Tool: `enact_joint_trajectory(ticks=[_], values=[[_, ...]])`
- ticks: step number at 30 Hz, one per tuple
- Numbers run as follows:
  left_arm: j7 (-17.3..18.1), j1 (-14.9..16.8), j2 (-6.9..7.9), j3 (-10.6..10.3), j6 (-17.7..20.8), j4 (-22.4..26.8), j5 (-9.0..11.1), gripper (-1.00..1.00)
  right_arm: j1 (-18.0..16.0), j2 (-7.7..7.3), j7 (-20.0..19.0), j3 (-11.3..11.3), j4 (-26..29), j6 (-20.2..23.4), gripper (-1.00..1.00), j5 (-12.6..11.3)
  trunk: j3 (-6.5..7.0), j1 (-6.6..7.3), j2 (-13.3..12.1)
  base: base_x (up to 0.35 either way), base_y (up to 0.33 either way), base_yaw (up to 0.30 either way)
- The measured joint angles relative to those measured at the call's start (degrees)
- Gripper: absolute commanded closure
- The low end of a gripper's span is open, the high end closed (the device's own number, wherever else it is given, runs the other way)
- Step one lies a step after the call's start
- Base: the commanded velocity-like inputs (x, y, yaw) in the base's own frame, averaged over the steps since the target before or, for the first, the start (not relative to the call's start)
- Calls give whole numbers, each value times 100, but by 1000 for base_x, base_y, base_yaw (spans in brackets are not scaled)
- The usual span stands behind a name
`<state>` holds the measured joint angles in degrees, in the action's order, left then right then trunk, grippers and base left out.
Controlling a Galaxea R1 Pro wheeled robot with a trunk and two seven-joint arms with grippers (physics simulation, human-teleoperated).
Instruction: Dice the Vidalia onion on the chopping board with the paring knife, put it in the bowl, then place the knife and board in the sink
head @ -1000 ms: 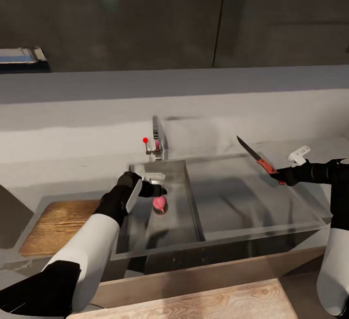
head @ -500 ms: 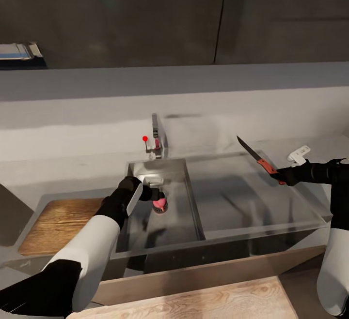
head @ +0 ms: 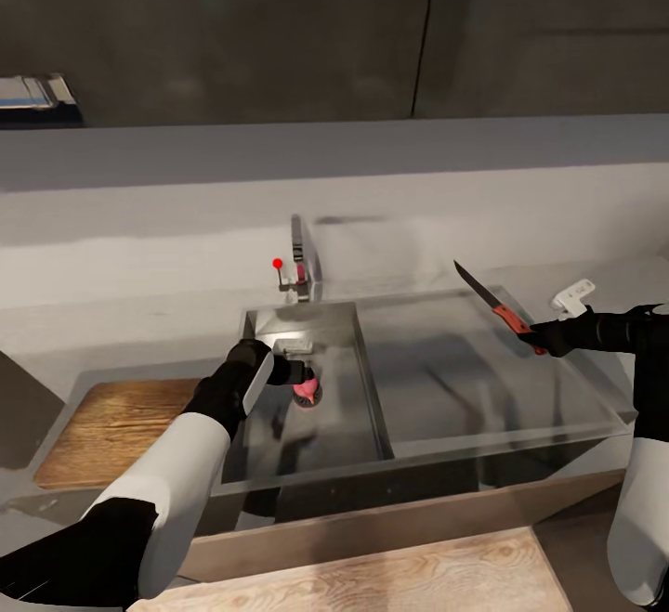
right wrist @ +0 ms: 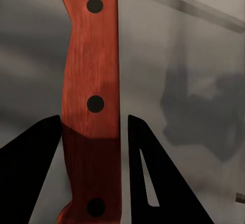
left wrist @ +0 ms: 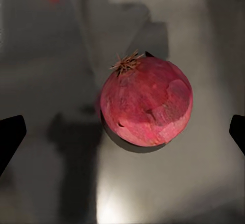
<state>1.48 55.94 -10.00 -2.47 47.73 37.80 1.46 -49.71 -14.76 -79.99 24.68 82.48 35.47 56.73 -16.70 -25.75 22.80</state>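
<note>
Onion (left wrist: 146, 101): red-pink papery skin, dry root tuft, resting on sink (head: 334, 426) floor between spread, non-touching fingers of left gripper (head: 299, 375). Right gripper (right wrist: 92, 132) clamped on paring knife (head: 492, 304) handle; blade hidden in wrist view, gripper finger bases cropped.

Dim, soft render; blurry shadows
</note>
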Motion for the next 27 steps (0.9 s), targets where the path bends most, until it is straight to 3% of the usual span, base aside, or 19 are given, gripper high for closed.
enact_joint_trajectory(ticks=[7,16,27], values=[[-3,0,0,4,0,17,0,-100,-1,0,0,0,0,-2,100,0,-25,0,0,0,0,0],[-9,0,0,-5,-415,221,0,-100,-1,0,0,0,0,-6,100,0,-35,0,0,2,-3,0],[-9,0,0,-13,-449,231,0,-100,-1,0,0,0,0,-3,100,0,-35,0,0,68,-104,0]])
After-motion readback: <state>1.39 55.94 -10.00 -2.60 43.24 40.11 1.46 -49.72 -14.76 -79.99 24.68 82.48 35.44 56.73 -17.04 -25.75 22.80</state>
